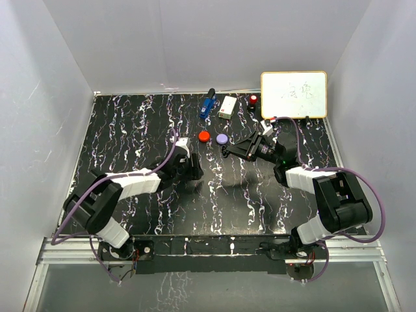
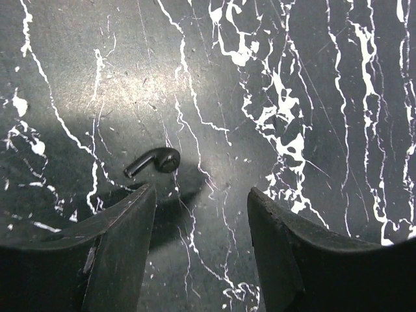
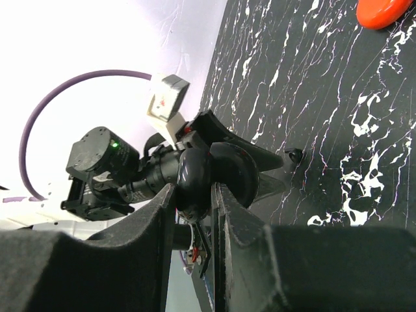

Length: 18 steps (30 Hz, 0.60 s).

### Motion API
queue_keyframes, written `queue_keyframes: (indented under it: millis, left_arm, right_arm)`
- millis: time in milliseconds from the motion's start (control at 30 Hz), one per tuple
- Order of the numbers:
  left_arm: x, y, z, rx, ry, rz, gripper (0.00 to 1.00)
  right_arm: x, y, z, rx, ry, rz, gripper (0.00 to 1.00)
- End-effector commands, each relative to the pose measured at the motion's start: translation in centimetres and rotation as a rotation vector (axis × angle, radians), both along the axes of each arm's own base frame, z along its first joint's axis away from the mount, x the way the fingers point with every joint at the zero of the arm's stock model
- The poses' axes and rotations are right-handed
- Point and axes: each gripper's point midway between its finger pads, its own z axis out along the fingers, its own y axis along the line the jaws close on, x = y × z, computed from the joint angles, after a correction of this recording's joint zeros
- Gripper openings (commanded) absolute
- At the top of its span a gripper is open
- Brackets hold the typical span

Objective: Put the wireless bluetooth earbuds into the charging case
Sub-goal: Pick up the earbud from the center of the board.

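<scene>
See black earbud [image 2: 156, 161] flat near middle of desk [image 1: 130, 130], just ahead of one fingertip [image 2: 138, 209] of left gripper [image 2: 200, 190], not touching; jaws partly spread, empty. See right gripper [image 3: 194, 188] clamped on round black case [image 3: 232, 170].

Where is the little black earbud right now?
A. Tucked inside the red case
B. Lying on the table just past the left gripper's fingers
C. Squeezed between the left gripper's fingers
B: in the left wrist view the black earbud lies on the table, just beyond the left gripper, whose open fingers have nothing between them.
</scene>
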Motion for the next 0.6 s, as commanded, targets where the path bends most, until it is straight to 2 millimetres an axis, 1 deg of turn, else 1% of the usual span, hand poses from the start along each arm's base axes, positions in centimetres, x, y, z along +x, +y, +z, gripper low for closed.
queue_keyframes:
  millis: [0, 100, 167, 267, 367, 500, 567]
  left_arm:
    - [-0.3, 1.2, 3.2, 0.024, -0.065, 0.015, 0.56]
    - [0.0, 1.6, 4.9, 0.039, -0.126, 0.006, 0.56]
    - [0.3, 1.7, 5.6, 0.063, -0.172, -0.033, 0.56]
    - [0.5, 1.3, 5.5, 0.112, -0.221, -0.135, 0.56]
    - [0.5, 0.5, 4.8, 0.155, -0.245, -0.249, 0.57]
    - [1.0, 0.3, 4.1, 0.222, -0.263, -0.330, 0.57]
    - [1.2, 0.2, 4.2, 0.244, -0.288, -0.363, 0.57]
  right_arm:
    - [-0.1, 0.1, 0.8, 0.017, -0.059, 0.010, 0.00]
    - [-0.1, 0.1, 0.7, 0.018, -0.057, 0.010, 0.00]
    - [-0.1, 0.1, 0.8, 0.019, -0.059, 0.011, 0.00]
    - [-0.1, 0.1, 0.9, 0.019, -0.063, 0.011, 0.00]
    - [-0.2, 0.1, 1.0, 0.017, -0.067, 0.012, 0.00]
    - [-0.3, 0.1, 1.3, 0.017, -0.076, 0.013, 0.00]
    - [-0.3, 0.1, 1.4, 0.011, -0.078, 0.011, 0.00]
